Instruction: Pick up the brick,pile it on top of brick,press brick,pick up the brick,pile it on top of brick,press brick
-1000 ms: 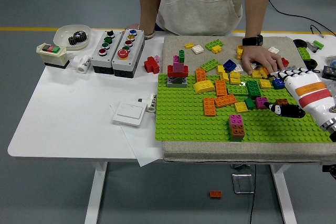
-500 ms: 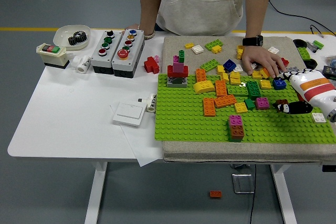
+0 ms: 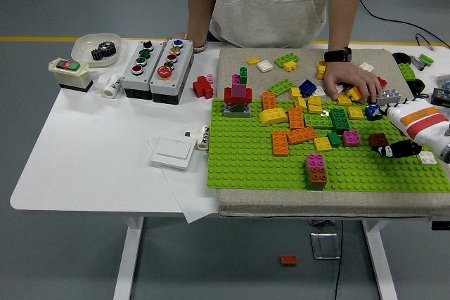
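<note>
Right hand (image 3: 411,131) comes in from the right edge, white shell with orange-red stripe, low over the green baseplate (image 3: 246,166). Dark fingers (image 3: 397,148) point left, just beside a dark brown brick (image 3: 378,140); cannot tell whether they touch it, or how far they are curled. Left arm not in frame.

Near the front of the baseplate stands a small stack, magenta brick (image 3: 316,161) on top of a brown-orange brick (image 3: 318,175), well apart from the hand. Between them and further back lies loose clutter: magenta brick (image 3: 351,138), dark green bricks (image 3: 339,119), yellow brick (image 3: 323,143), orange bricks (image 3: 297,131), a curved yellow piece (image 3: 273,114). A white tile (image 3: 427,157) lies just below the hand. At the back left of the plate stands a tower (image 3: 239,95) of grey, red, magenta and green.

The person's hand (image 3: 351,79), a watch at the wrist, rests among loose bricks at the back right, close to the robot hand.

On the white table (image 3: 84,159), left: two button boxes (image 3: 156,62), a bowl with a gear (image 3: 96,48), a white wall switch (image 3: 173,152), a red brick (image 3: 203,87). An orange brick (image 3: 288,260) lies on the floor.
</note>
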### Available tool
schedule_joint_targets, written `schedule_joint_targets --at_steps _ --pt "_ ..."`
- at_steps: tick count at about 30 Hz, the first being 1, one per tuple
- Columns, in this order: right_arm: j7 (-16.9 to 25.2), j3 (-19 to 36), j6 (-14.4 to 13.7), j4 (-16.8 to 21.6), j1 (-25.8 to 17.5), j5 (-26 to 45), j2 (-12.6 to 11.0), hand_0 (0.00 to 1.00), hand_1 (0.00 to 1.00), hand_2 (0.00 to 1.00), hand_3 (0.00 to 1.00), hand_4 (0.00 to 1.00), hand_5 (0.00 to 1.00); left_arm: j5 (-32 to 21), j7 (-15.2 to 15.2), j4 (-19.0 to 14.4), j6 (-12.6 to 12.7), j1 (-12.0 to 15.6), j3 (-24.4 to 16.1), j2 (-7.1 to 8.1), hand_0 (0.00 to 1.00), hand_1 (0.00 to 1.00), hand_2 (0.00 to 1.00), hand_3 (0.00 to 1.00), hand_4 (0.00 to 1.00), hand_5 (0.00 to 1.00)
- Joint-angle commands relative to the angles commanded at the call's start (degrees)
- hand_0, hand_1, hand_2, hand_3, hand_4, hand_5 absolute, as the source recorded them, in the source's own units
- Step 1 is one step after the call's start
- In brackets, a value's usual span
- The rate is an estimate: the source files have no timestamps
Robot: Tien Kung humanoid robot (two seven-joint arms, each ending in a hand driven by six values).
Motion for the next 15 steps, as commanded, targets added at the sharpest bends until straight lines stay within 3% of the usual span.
schedule_joint_targets --at_steps 15 --pt "-0.05 -3.62 0.47 -0.02 1.81 5.06 1.97 0.665 0.597 0.644 0.620 0.882 0.415 -0.17 -0.07 -0.03 -0.14 -0.05 0.06 -0.02 0.863 0.815 0.816 0.622 0.711 0.680"
